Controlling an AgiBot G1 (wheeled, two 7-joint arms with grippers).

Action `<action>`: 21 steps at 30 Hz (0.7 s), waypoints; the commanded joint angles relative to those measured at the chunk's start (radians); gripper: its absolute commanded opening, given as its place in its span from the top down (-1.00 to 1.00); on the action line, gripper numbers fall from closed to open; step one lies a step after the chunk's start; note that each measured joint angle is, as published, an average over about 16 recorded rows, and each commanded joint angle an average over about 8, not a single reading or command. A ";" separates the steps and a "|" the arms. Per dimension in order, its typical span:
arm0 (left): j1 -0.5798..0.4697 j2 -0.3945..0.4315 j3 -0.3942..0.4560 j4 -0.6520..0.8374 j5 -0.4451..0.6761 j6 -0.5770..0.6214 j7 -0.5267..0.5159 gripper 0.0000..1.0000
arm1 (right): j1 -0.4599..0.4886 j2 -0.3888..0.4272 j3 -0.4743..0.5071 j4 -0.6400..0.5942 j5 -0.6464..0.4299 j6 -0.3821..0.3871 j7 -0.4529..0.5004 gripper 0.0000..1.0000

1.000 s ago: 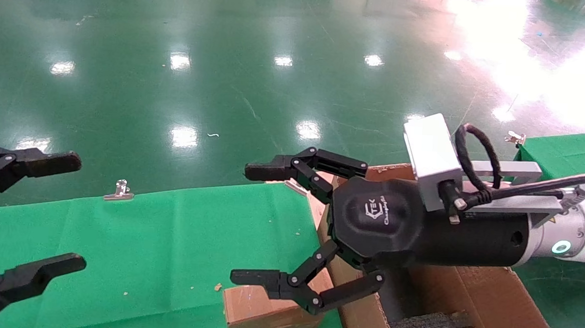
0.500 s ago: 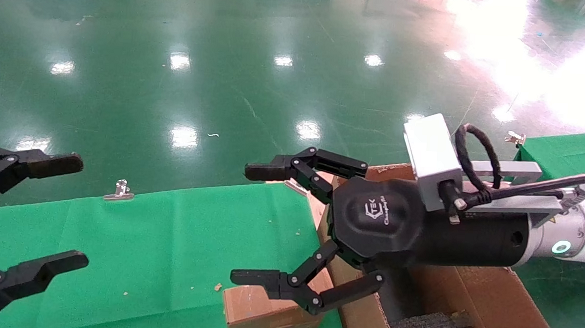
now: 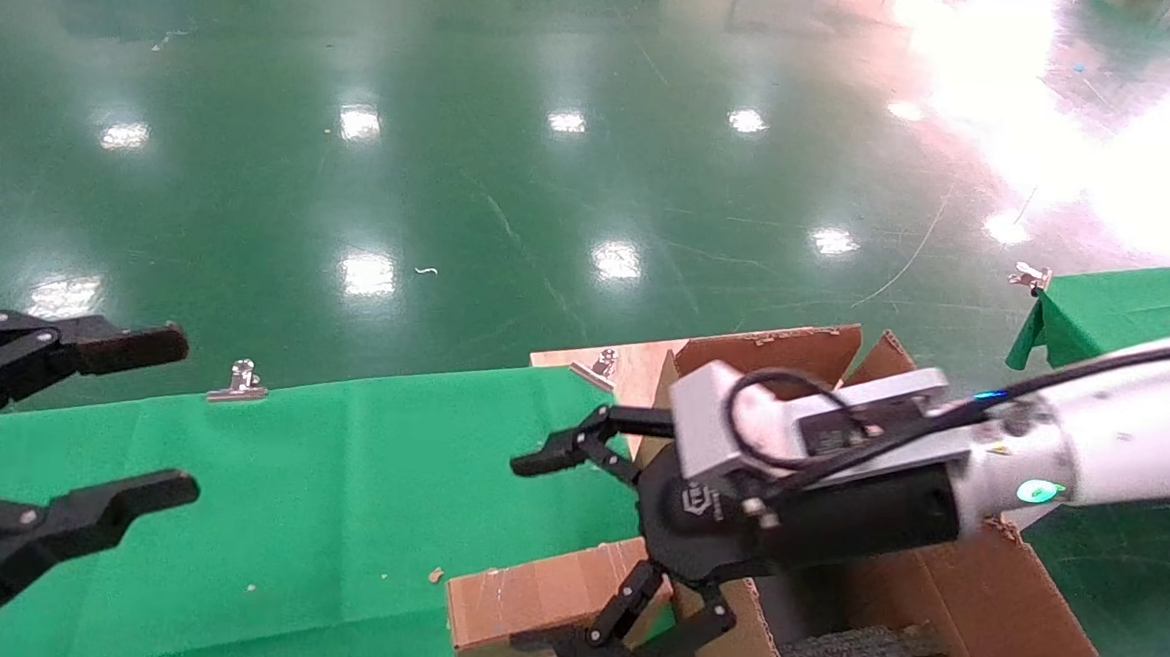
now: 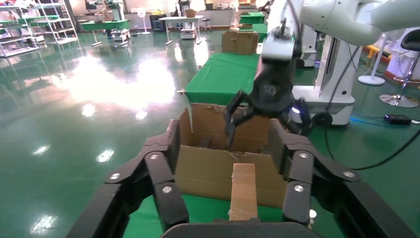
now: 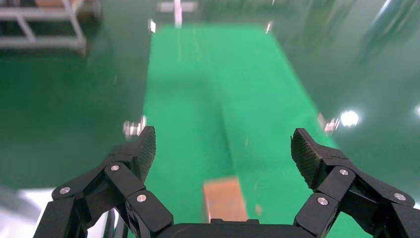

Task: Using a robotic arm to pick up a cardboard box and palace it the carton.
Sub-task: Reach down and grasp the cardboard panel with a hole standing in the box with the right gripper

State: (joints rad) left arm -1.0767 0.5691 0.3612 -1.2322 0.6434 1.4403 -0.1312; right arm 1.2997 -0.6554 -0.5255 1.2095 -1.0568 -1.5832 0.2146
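Floor: glossy green (image 3: 513, 165), mirroring ceiling lights, stretching out behind the work area.
Table: green cloth (image 3: 316, 495) lying flat over the surface, pinned by a metal clip (image 3: 240, 382) at the far edge.
Cardboard box: small closed brown box (image 3: 530, 611) sitting on the cloth at the near edge, just beside the carton's left wall; showing from the right wrist (image 5: 224, 200) as a brown block low and centred between the fingers; showing end-on from the left wrist (image 4: 243, 191).
Carton: large brown carton (image 3: 971, 599) standing open to the right of the small box, flaps raised, black foam (image 3: 859, 648) lying inside; also seen from the left wrist (image 4: 218, 168).
Robotic arm: white arm (image 3: 1120, 437) reaching in from the right, teal ring glowing near the wrist, silver camera block riding on top.
Right gripper: black claw (image 3: 558, 552) tilting down over the small box, fingers spread wide, gripping nothing; lower finger (image 3: 619, 641) overlapping the box's near right corner in the head view, contact impossible to tell; upper finger hanging above the cloth.
Box versus pincer: lying below and between the spread fingers, not clamped.
Left gripper: all-black fingers (image 3: 90, 418) hovering at the left edge over the cloth, spread wide, holding nothing, well apart from the box.
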 commanded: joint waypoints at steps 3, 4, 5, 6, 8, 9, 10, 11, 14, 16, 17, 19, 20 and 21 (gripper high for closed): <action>0.000 0.000 0.000 0.000 0.000 0.000 0.000 1.00 | 0.062 -0.030 -0.086 -0.038 -0.069 -0.006 -0.007 -1.00; 0.000 0.000 0.000 0.000 0.000 0.000 0.000 1.00 | 0.077 -0.039 -0.107 -0.051 -0.082 -0.006 -0.012 -1.00; 0.000 0.000 0.000 0.000 0.000 0.000 0.000 1.00 | 0.091 -0.049 -0.128 -0.064 -0.093 -0.006 -0.018 -1.00; 0.000 0.000 0.000 0.000 0.000 0.000 0.000 1.00 | 0.105 -0.058 -0.150 -0.077 -0.104 -0.006 -0.023 -1.00; 0.000 0.000 0.000 0.000 0.000 0.000 0.000 1.00 | 0.133 -0.079 -0.193 -0.100 -0.126 -0.007 -0.034 -1.00; 0.000 0.000 0.000 0.000 0.000 0.000 0.000 1.00 | 0.147 -0.090 -0.215 -0.111 -0.138 -0.007 -0.040 -1.00; 0.000 0.000 0.000 0.000 0.000 0.000 0.000 1.00 | 0.162 -0.102 -0.238 -0.121 -0.149 -0.007 -0.046 -1.00; 0.000 0.000 0.000 0.000 0.000 0.000 0.000 1.00 | 0.176 -0.114 -0.260 -0.131 -0.161 -0.006 -0.051 -1.00; 0.000 0.000 0.000 0.000 0.000 0.000 0.000 1.00 | 0.218 -0.153 -0.322 -0.162 -0.194 -0.005 -0.067 -1.00; 0.000 0.000 0.000 0.000 0.000 0.000 0.000 1.00 | 0.246 -0.179 -0.362 -0.185 -0.217 -0.005 -0.077 -1.00; 0.000 0.000 0.000 0.000 0.000 0.000 0.000 1.00 | 0.260 -0.191 -0.381 -0.196 -0.229 -0.005 -0.083 -1.00; 0.000 0.000 0.000 0.000 0.000 0.000 0.000 1.00 | 0.289 -0.215 -0.420 -0.219 -0.251 -0.004 -0.094 -1.00; 0.000 0.000 0.000 0.000 0.000 0.000 0.000 1.00 | 0.304 -0.227 -0.440 -0.231 -0.262 -0.004 -0.100 -1.00; 0.000 0.000 0.000 0.000 0.000 0.000 0.000 1.00 | 0.318 -0.239 -0.460 -0.243 -0.272 -0.004 -0.105 -1.00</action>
State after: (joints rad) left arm -1.0768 0.5691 0.3612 -1.2322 0.6434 1.4403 -0.1312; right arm 1.6154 -0.8912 -0.9855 0.9665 -1.3224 -1.5873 0.1080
